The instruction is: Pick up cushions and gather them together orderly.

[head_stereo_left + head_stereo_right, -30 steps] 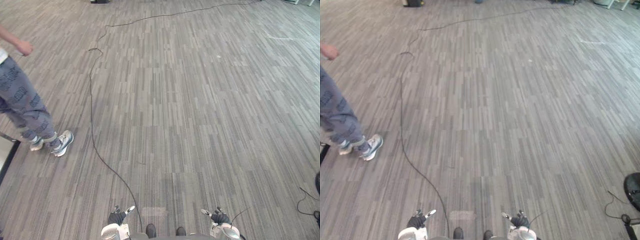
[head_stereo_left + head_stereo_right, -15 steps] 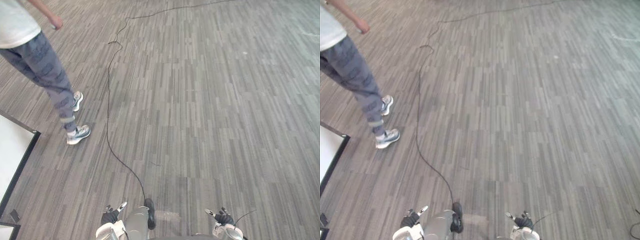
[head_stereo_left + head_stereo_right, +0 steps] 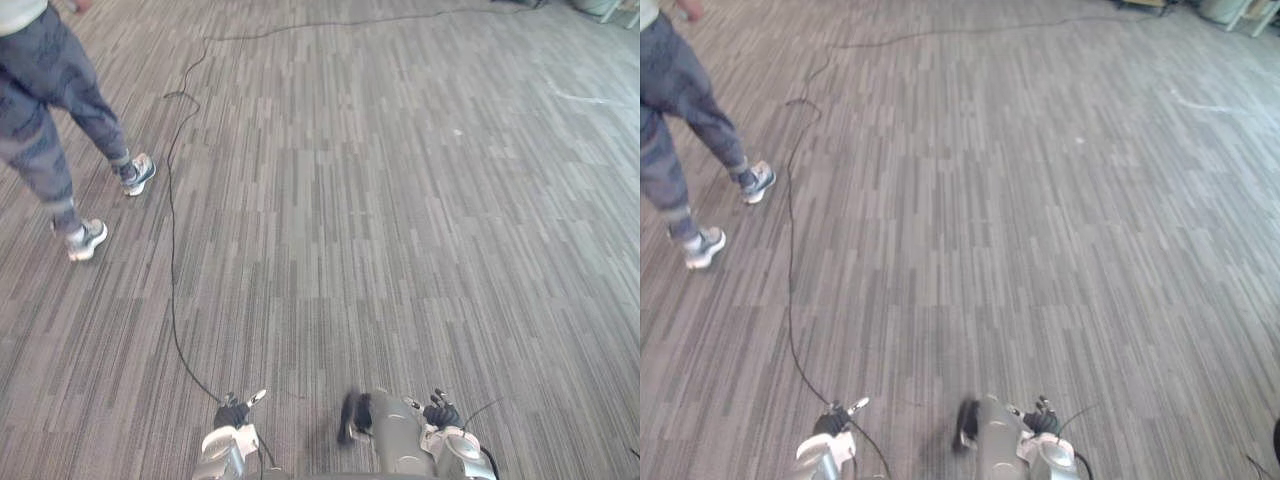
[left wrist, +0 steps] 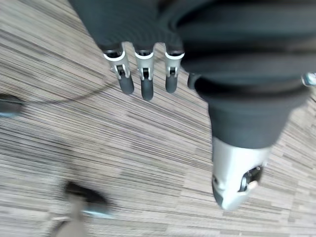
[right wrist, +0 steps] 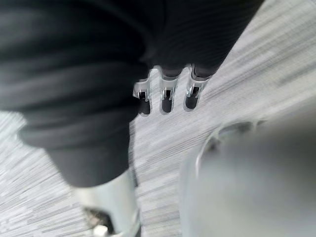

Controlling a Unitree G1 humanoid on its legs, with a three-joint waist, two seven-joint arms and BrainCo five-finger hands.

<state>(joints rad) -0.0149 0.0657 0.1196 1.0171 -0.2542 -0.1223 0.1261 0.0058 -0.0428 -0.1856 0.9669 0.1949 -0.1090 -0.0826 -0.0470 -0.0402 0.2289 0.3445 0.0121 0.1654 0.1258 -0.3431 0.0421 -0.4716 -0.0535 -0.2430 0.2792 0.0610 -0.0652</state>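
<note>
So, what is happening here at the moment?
The robot is out on a grey striped carpet floor. Its left hand and right hand hang low in front of it, fingers relaxed, with no cushion in either. A person in patterned trousers and light sneakers is mid-stride ahead, on the robot's left. The picking up has not yet begun.
</note>
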